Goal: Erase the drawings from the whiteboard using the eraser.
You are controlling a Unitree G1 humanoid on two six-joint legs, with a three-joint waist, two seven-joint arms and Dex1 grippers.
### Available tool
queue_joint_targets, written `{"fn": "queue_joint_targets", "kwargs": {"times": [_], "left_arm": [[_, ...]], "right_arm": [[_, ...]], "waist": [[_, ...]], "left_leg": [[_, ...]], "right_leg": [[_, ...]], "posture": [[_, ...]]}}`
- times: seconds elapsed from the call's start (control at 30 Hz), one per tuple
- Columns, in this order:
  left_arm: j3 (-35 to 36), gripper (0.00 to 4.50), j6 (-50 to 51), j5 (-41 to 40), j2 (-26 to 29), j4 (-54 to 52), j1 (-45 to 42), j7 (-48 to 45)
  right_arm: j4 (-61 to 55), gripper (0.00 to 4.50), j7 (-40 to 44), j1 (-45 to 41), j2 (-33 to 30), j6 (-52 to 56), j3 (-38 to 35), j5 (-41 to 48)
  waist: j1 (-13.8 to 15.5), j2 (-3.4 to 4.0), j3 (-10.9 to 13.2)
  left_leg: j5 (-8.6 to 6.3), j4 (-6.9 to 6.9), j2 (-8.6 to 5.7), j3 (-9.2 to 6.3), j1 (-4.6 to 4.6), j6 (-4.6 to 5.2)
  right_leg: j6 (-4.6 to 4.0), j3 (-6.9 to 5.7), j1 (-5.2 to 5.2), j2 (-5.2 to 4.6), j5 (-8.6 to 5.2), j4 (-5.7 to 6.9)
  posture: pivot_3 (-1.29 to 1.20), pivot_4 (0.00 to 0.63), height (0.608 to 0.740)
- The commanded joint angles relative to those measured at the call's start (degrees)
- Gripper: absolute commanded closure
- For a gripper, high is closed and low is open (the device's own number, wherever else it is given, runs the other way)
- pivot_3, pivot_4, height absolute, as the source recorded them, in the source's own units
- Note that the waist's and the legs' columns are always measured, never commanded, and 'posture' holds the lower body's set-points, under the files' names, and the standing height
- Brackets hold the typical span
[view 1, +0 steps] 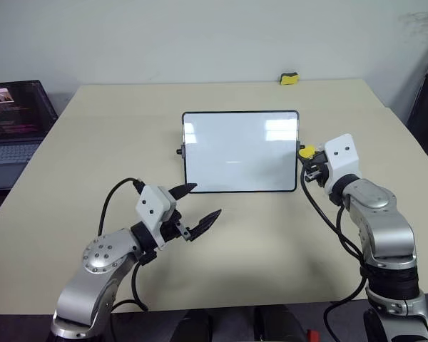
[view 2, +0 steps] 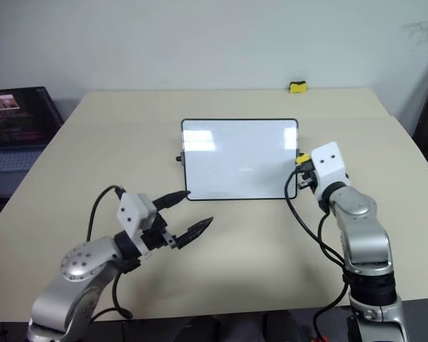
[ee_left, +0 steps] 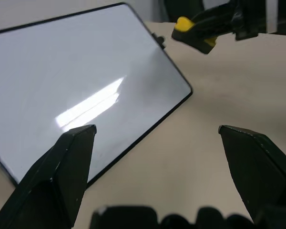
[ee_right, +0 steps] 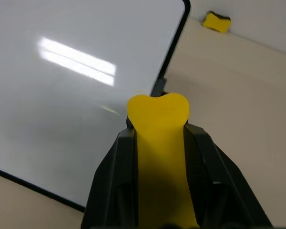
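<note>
Overall, the counter [view 1: 71, 214] carried the whiteboard [view 1: 240, 151] upright at its centre, glossy and stiff, likely slippery, so wiping pressure could shift it. Its surface looked clean; no drawings were visible, though glare may have masked faint strokes. The left gripper [view 1: 198, 207] hovered near the board's lower-left corner, fingers spread and empty. The right gripper [view 1: 308, 162] stood beside the board's right edge, fingers pinching the eraser [ee_right: 158, 125]: light, soft, compressible, best gripped across its long sides as held. A second yellow block [view 1: 289, 78] lay at the far edge.
</note>
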Motion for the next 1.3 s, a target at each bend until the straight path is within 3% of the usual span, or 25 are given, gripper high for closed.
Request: {"fn": "queue_joint_targets", "kwargs": {"times": [0.03,0.37,0.87,1.0,1.2,1.3], "left_arm": [[-2.3,0.0,0.1,-1.5,2.1,1.1,-2.1,-4.5],[-6.3,0.0,-1.6,-3.9,3.8,6.0,-7.6,-14.2],[-7.1,0.0,-4.0,-2.4,3.3,7.6,-8.3,-14.0],[-7.3,0.0,-4.2,-2.1,3.5,7.4,-7.8,-13.7],[-7.2,0.0,-3.9,-2.2,3.6,6.9,-7.8,-13.5],[-7.0,0.0,-3.9,-2.1,3.8,6.9,-8.0,-13.4]], "right_arm": [[-3.4,3.52,-1.8,-0.3,-0.4,3.6,-2.4,0.7],[-2.5,3.52,-4.8,1.3,-0.5,15.6,-5.0,1.2],[-1.8,3.52,-6.9,2.9,0.8,21.5,-7.3,4.1],[-1.8,2.29,-7.2,3.3,0.6,21.5,-7.3,4.8],[-1.6,0.02,-8.0,3.0,0.7,21.2,-7.3,5.2],[-1.8,0.02,-8.9,2.4,1.3,20.7,-7.9,5.2]], "waist": [[0.0,0.0,0.0],[0.1,0.01,0.0],[0.0,0.02,0.0],[0.0,0.02,0.0],[0.0,0.02,0.0],[0.0,0.02,0.0]], "left_leg": [[0.0,0.0,0.0,0.01,0.0,0.0],[0.0,0.0,-0.02,-0.01,-0.02,0.01],[-0.01,0.0,-0.02,-0.03,-0.01,0.03],[-0.01,0.0,-0.02,-0.03,-0.02,0.03],[-0.01,0.0,-0.02,-0.03,-0.01,0.03],[-0.01,0.0,-0.02,-0.02,-0.01,0.03]], "right_leg": [[0.0,0.0,0.0,0.0,0.0,0.0],[0.0,-0.01,0.0,0.0,0.0,-0.02],[0.01,-0.01,0.0,0.0,-0.01,0.0],[0.01,-0.01,0.0,0.0,-0.01,-0.01],[0.01,-0.01,0.0,0.0,-0.01,0.0],[0.01,-0.01,0.0,0.0,-0.01,0.0]], "posture": [[0.0,0.15,0.74],[0.0,0.15,0.74],[0.0,0.15,0.74],[0.0,0.15,0.74],[0.0,0.15,0.74],[0.0,0.15,0.74]]}}
